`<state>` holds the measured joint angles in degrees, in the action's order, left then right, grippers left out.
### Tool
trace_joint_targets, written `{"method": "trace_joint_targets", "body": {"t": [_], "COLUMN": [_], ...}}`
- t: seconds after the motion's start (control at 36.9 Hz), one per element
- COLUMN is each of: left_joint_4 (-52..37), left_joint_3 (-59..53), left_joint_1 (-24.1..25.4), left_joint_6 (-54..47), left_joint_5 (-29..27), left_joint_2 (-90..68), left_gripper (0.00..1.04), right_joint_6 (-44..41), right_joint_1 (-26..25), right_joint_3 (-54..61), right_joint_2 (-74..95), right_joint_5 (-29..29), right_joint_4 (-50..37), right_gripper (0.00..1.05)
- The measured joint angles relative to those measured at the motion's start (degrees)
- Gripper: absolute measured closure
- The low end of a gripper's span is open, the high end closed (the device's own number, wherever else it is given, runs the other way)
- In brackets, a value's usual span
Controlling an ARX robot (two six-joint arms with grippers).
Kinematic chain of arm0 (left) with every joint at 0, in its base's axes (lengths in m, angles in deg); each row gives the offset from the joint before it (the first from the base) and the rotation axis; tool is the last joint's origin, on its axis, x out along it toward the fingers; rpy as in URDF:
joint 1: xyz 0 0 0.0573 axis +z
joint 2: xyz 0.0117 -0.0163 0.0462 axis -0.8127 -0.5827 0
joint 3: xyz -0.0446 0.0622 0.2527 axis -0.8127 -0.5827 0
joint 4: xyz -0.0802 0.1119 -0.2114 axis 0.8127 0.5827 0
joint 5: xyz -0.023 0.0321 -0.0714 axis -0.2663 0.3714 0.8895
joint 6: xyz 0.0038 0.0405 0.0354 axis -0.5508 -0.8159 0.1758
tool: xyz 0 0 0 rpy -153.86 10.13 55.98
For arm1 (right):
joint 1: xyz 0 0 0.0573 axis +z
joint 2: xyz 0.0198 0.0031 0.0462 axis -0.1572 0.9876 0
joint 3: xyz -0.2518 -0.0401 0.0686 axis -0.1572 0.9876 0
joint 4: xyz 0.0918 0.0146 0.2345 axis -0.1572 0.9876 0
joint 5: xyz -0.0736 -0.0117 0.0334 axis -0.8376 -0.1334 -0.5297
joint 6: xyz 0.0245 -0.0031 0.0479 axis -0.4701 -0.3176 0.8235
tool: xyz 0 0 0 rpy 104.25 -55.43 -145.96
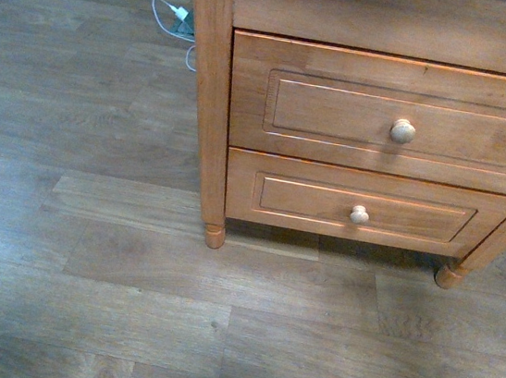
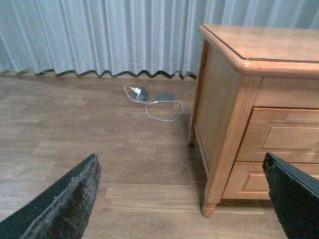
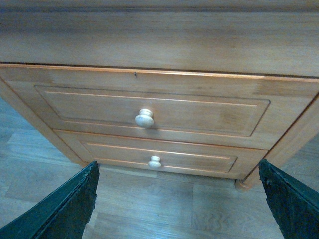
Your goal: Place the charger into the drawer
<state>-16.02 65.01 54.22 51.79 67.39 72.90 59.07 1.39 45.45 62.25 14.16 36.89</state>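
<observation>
Charger: the grey charger with a white plug point(image 2: 135, 91) and a white cable point(image 2: 164, 110) is lying on the floor by the curtain point(image 2: 99, 35).
Cut off: the cabinet point(image 1: 204, 99) is running out of the front view at the top and right; its top point(image 2: 269, 45) is showing only in the left wrist view.
Drawer: the drawer point(image 1: 338, 112) is sitting closed, upper of two, with its larger cream knob point(image 1: 402, 130) facing out; the shallower drawer point(image 1: 307, 201) is sitting closed just below it.
Left gripper: the left gripper point(image 2: 184, 199) is hanging above the floor beside the cabinet's corner, fingers point(image 2: 65, 204) spread wide, holding nothing.
Right gripper: the right gripper point(image 3: 179, 199) is facing the drawer fronts, fingers point(image 3: 60, 209) spread wide and empty, apart from the knob.
Floor: grey-brown wood planks point(image 1: 84, 269) are lying bare in front of the cabinet.
</observation>
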Motion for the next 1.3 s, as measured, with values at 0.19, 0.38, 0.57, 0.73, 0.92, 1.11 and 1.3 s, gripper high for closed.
{"method": "trace_joint_targets", "body": {"t": [0.19,0.38,0.57,0.73,0.92,1.11,1.3], "left_joint_4": [0.0,0.0,0.0,0.0,0.0,0.0,0.0], "left_joint_3": [0.0,0.0,0.0,0.0,0.0,0.0,0.0], "left_joint_1": [0.0,0.0,0.0,0.0,0.0,0.0,0.0], "left_joint_6": [0.0,0.0,0.0,0.0,0.0,0.0,0.0], "left_joint_5": [0.0,0.0,0.0,0.0,0.0,0.0,0.0], "left_joint_2": [0.0,0.0,0.0,0.0,0.0,0.0,0.0], "left_gripper": [0.06,0.06,0.06,0.06,0.06,0.06,0.06], "right_joint_6": [0.3,1.3,1.7,-1.8,-3.5,-3.9,-4.2], "right_joint_1": [-2.1,-3.0,-3.3,-2.4,-5.0,-10.2,-10.3], "right_joint_3": [6.7,12.3,12.8,18.8,20.9,24.0,24.0], "right_joint_2": [-15.7,-35.8,-40.0,-40.0,-45.7,-50.0,-54.9], "right_joint_5": [2.9,3.0,2.8,-7.0,-5.2,-0.6,-0.4], "right_joint_4": [8.1,19.5,20.0,3.3,2.1,3.4,8.0], "right_gripper": [0.09,0.09,0.09,0.26,0.58,0.94,1.03]}}
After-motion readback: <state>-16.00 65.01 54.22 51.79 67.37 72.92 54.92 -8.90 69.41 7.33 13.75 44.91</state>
